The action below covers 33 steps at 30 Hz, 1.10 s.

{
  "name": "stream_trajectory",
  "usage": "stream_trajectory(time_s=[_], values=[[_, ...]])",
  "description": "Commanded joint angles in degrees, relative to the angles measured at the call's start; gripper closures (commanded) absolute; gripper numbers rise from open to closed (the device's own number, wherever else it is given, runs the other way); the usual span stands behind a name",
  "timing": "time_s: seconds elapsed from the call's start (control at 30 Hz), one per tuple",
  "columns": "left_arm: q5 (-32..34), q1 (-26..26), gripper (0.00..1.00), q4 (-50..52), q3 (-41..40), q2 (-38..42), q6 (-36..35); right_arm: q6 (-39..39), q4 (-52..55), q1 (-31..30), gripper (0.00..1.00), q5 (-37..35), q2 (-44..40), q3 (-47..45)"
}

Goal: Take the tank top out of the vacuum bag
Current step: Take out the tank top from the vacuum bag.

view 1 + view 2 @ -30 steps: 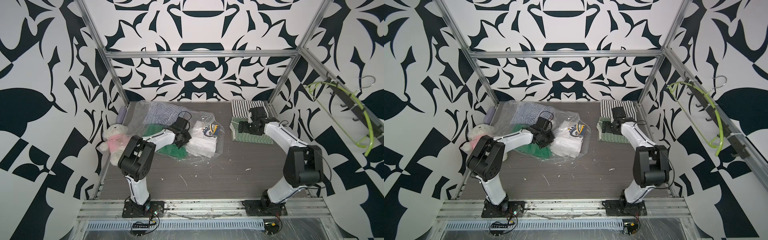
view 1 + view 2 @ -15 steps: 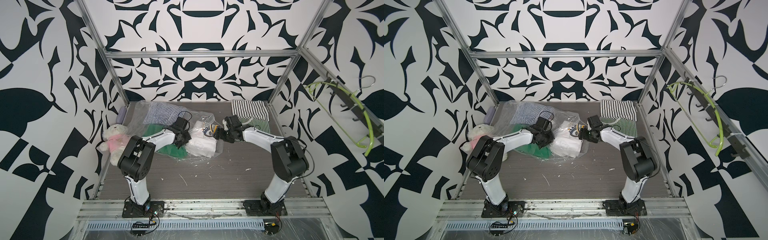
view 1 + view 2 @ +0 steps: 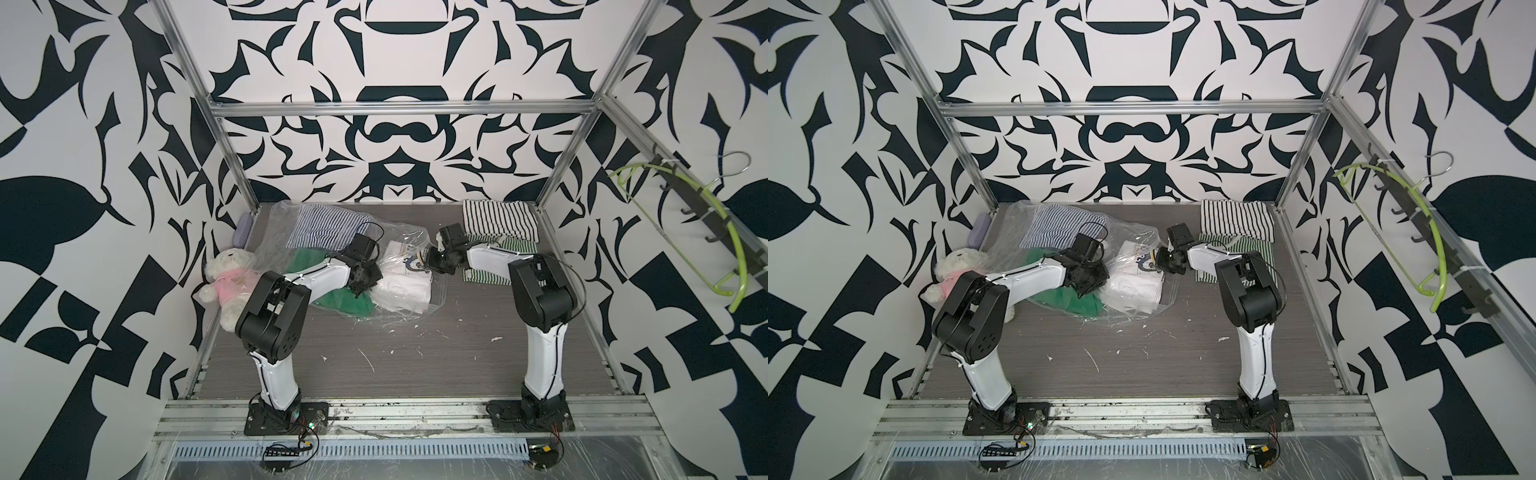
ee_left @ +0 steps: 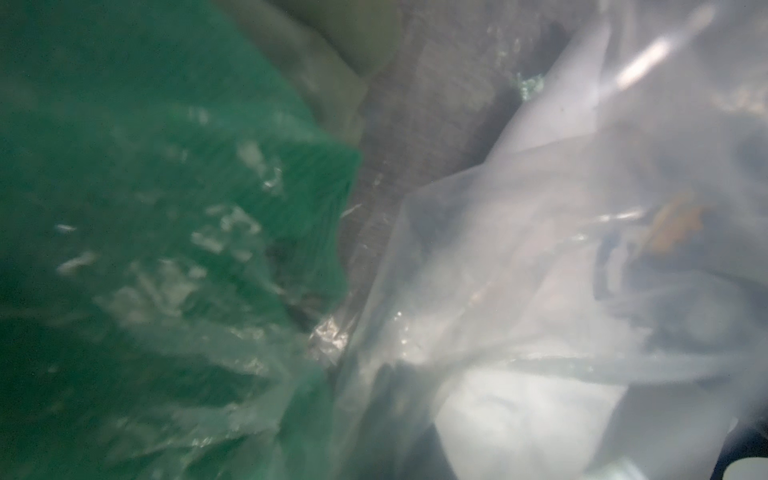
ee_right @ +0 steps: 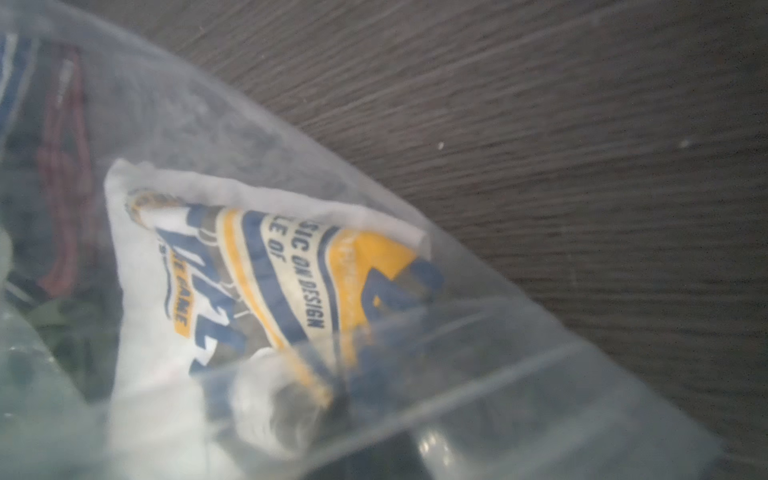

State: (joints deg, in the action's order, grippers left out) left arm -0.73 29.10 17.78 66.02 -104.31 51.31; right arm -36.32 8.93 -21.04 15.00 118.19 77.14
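Lettering [image 5: 309,286] inside vacuum bag [image 5: 540,395]: "ON DESIGN"

Clear, crinkly vacuum bag [image 3: 405,239] — lying slack w/ white printed top [image 3: 405,286], green garment [image 3: 349,301] + striped garment [image 3: 322,224] inside.

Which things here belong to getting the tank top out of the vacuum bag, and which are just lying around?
Job: vacuum bag; white printed top, green garment, blue-striped garment inside it; left pincer; right pincer.
Lying about: teddy bear; striped clothes pile; purple case; green hanger.
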Motion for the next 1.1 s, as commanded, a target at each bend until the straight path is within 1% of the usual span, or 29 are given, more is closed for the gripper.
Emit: stream_trajectory(time_s=[0.0, 0.07, 0.17, 0.33, 0.4, 0.43, 0.47, 0.53, 0.57, 0.6, 0.63, 0.67, 0.7, 0.8, 0.87, 0.97, 1.07], values=[[1.17, -0.33, 1.00, 1.27, 1.03, -0.13, 0.83, -1.85, -3.83, -0.28, 1.00, 1.62, -3.00, -2.37], [1.34, -0.33, 1.00, 1.05, 0.94, -0.40, 1.50, -3.56, -5.14, -0.81, 1.00, 1.91, -5.65, -5.14], [1.37, -0.36, 1.00, 0.52, 1.19, -1.13, 2.19, -6.49, -5.08, -2.21, 1.00, -0.92, -11.08, -10.57], [1.79, -0.41, 1.00, 0.84, 2.10, -1.86, 2.91, -16.67, -4.55, -2.69, 1.00, -6.70, -20.53, -22.70], [2.01, -0.34, 1.00, 0.70, 2.18, -1.90, 3.01, -20.04, -5.38, -2.93, 1.00, -6.71, -23.77, -26.86], [1.96, -0.37, 1.00, 0.77, 2.24, -2.01, 2.96, -20.44, -6.10, -3.12, 1.00, -6.09, -24.83, -27.92], [1.84, -0.38, 1.00, 0.82, 2.32, -2.04, 2.92, -19.83, -6.76, -3.14, 0.97, -4.72, -25.84, -28.68], [1.57, -0.34, 1.00, 0.91, 2.36, -2.12, 2.89, -16.06, -5.37, -3.18, 0.67, -3.40, -27.60, -27.95], [1.34, -0.36, 1.00, 0.89, 2.28, -2.08, 2.84, -12.72, -3.55, -3.22, 0.46, -4.10, -28.61, -27.10], [1.13, -0.35, 1.00, 0.94, 2.27, -1.96, 2.75, -8.86, -2.02, -3.21, 0.34, -5.57, -29.68, -26.39], [0.96, -0.34, 1.00, 0.83, 2.21, -1.80, 2.61, -5.56, -1.21, -3.22, 0.28, -6.43, -30.30, -25.85], [0.87, -0.31, 1.00, 0.71, 2.18, -1.58, 2.47, -1.72, 0.20, -2.88, 0.25, -6.69, -30.64, -24.79], [0.82, -0.36, 1.00, 0.74, 2.18, -1.51, 2.30, 2.66, 1.89, -2.53, 0.23, -6.41, -30.41, -23.12], [0.84, -0.41, 1.00, 0.92, 2.27, -1.16, 1.98, 16.68, 9.74, -2.34, 0.22, -3.67, -27.16, -15.33], [0.73, -0.32, 1.00, 0.96, 2.27, -1.09, 1.89, 23.27, 14.20, -2.18, 0.23, -1.88, -23.90, -9.91], [0.58, -0.32, 1.00, 0.97, 2.27, -1.11, 1.97, 30.24, 21.01, -1.91, 0.22, -1.01, -17.56, -0.99], [0.71, -0.34, 1.00, 1.15, 2.14, -0.66, 1.92, 33.95, 24.29, -1.02, 0.20, 0.34, -11.40, 5.04]])
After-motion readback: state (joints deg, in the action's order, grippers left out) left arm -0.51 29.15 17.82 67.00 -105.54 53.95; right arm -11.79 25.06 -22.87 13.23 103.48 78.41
